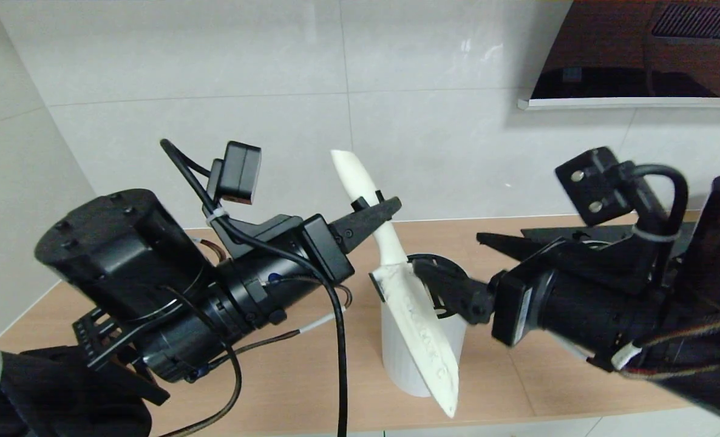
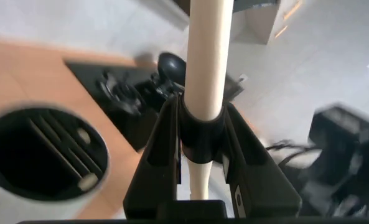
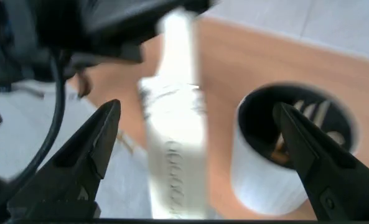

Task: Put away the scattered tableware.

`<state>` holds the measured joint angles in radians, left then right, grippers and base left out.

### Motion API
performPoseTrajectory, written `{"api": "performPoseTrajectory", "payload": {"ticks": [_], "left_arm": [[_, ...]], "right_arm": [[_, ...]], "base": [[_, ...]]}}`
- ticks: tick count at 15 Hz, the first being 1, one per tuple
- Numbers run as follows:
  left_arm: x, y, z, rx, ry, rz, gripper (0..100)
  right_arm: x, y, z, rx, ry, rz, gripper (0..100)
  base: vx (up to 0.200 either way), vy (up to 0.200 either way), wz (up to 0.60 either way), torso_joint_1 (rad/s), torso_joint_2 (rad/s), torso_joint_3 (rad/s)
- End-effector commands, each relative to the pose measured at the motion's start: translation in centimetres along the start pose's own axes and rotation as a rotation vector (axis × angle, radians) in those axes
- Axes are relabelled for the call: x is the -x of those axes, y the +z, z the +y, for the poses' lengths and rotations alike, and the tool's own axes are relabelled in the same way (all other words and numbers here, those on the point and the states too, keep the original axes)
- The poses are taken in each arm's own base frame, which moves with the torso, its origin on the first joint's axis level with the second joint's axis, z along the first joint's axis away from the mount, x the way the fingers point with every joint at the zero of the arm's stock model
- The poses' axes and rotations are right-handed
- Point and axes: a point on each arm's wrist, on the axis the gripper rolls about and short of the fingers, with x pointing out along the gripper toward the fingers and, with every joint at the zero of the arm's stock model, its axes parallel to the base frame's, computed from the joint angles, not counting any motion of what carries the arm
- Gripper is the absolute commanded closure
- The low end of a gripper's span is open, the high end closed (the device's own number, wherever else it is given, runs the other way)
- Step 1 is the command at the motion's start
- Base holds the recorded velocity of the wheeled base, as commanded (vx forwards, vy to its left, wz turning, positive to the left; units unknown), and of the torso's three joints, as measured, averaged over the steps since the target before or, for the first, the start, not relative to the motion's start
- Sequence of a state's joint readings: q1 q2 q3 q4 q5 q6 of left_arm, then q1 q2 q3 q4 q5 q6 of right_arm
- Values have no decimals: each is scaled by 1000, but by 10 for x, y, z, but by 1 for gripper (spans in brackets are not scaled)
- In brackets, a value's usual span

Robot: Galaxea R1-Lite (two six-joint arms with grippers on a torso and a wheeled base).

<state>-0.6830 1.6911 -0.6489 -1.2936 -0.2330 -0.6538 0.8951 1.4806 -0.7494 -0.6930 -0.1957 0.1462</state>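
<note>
While left end effector (image 1: 372, 213) clamps the white knife (image 1: 417, 321) by its handle, blade down beside the utensil holder (image 1: 396, 358) on the bench (image 1: 548, 376), right end effector (image 1: 451, 255) stands wide open beside the blade. Stowing step, I judge; next: guide tip into holder.

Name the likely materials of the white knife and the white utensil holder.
Knife: probably ceramic or plastic; blade and handle are equally matte white, blade scuffed grey. Utensil holder: likely plastic or glazed ceramic; plain, uniform white wall.
</note>
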Motion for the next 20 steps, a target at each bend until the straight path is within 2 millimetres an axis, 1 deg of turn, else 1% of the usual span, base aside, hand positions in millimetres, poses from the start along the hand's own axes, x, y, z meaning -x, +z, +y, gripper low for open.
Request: {"api": "performPoseTrajectory", "payload": {"ticks": [1, 2, 3, 4, 5, 7, 8, 9, 10, 12, 15, 18, 20], "left_arm": [[-7, 23, -2, -103, -30, -74, 100], [-15, 34, 0, -156, -51, -102, 100], [-18, 46, 3, -218, -64, -132, 100], [-14, 54, 10, -289, -54, -155, 100], [-14, 53, 17, -346, -53, -150, 100], [-20, 46, 29, -488, -54, -166, 100], [-24, 43, 33, -526, -58, -177, 100], [-33, 37, 38, -550, -89, -199, 100], [-41, 27, 41, -553, -123, -205, 100], [-52, 15, 51, -559, -129, -188, 100], [-56, 2, 60, -615, -113, -155, 100], [-56, -3, 58, -614, -120, -143, 100], [-58, -7, 59, -609, -120, -132, 100]], "right_arm": [[12, 28, -24, -17, -87, -106, 0], [13, 30, -30, -17, -107, -113, 0], [12, 30, -32, -17, -117, -113, 0], [10, 28, -33, -16, -121, -106, 0], [7, 25, -34, -14, -124, -94, 0], [1, 20, -34, -11, -127, -72, 0], [-1, 18, -34, -10, -128, -64, 0], [-3, 15, -34, -9, -130, -55, 0], [-3, 15, -34, -9, -130, -55, 0], [-3, 15, -35, -9, -131, -54, 0], [-7, 12, -35, 6, -134, -39, 0], [-12, 6, -35, 15, -143, -20, 0], [-12, 7, -35, 13, -142, -22, 0]], "base": [[0, 0, 0, 0, 0, 0], [0, 0, 0, 0, 0, 0], [0, 0, 0, 0, 0, 0], [0, 0, 0, 0, 0, 0], [0, 0, 0, 0, 0, 0], [0, 0, 0, 0, 0, 0], [0, 0, 0, 0, 0, 0], [0, 0, 0, 0, 0, 0], [0, 0, 0, 0, 0, 0], [0, 0, 0, 0, 0, 0], [0, 0, 0, 0, 0, 0], [0, 0, 0, 0, 0, 0], [0, 0, 0, 0, 0, 0]]}}
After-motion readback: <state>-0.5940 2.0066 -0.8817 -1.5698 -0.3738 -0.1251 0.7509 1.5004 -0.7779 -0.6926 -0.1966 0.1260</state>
